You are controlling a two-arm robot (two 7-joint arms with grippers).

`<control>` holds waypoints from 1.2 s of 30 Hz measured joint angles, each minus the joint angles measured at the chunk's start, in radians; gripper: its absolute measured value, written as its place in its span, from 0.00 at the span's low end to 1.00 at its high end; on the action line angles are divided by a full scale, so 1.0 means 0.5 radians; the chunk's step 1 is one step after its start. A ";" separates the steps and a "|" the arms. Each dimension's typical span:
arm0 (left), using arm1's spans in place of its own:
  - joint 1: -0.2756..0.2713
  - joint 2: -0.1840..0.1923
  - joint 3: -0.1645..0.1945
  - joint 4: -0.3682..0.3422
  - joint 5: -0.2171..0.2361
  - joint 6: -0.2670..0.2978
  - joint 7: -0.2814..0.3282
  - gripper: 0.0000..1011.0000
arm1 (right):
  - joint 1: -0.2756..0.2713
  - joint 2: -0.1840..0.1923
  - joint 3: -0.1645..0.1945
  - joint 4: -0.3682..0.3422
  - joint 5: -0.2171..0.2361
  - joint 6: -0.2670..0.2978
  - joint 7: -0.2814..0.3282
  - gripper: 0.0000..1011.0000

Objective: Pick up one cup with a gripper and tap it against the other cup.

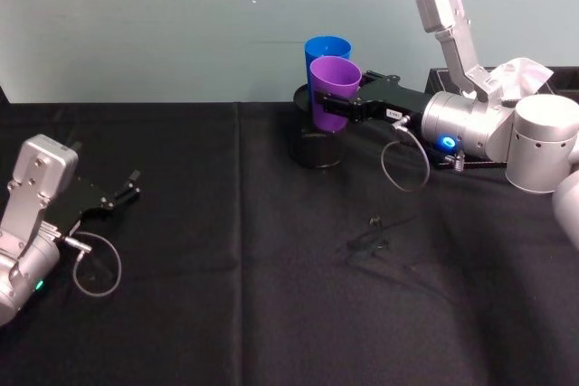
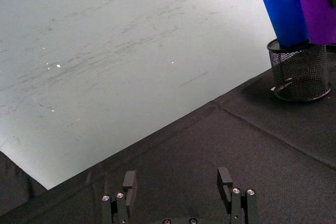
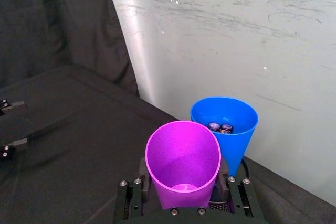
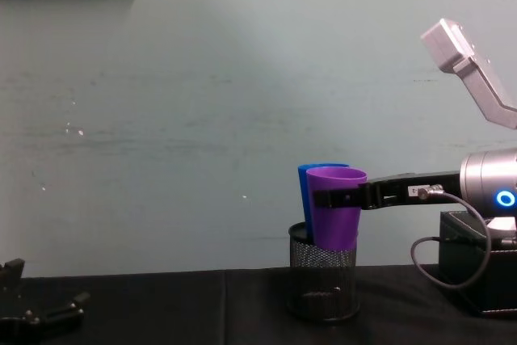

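Observation:
My right gripper point(image 1: 330, 106) is shut on the purple cup point(image 1: 335, 83) and holds it upright in the air at the table's back centre. The blue cup point(image 1: 326, 48) stands just behind it inside a black mesh pen holder point(image 1: 317, 149). In the right wrist view the purple cup point(image 3: 184, 163) has its rim against the side of the blue cup point(image 3: 226, 129), which holds small batteries. From the chest view the purple cup point(image 4: 335, 212) hangs over the holder point(image 4: 323, 280), in front of the blue cup point(image 4: 305, 199). My left gripper point(image 1: 131, 185) rests open at the table's left.
Black cloth point(image 1: 235, 296) covers the table, and a pale wall stands close behind the cups. A black box point(image 4: 464, 264) with a crumpled white thing point(image 1: 529, 74) on it sits at the back right, under my right arm. My right gripper's shadow point(image 1: 373, 221) lies mid-table.

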 joint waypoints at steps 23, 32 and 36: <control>0.000 0.000 0.000 0.000 0.000 0.000 0.000 0.99 | 0.000 0.000 0.000 0.000 0.000 0.000 0.000 0.72; 0.000 0.000 0.000 0.000 0.000 0.000 0.000 0.99 | 0.000 0.000 0.000 0.000 0.000 0.000 0.000 0.72; 0.000 0.000 0.000 0.000 0.000 0.000 0.000 0.99 | 0.000 0.000 0.000 0.000 0.000 0.000 0.000 0.72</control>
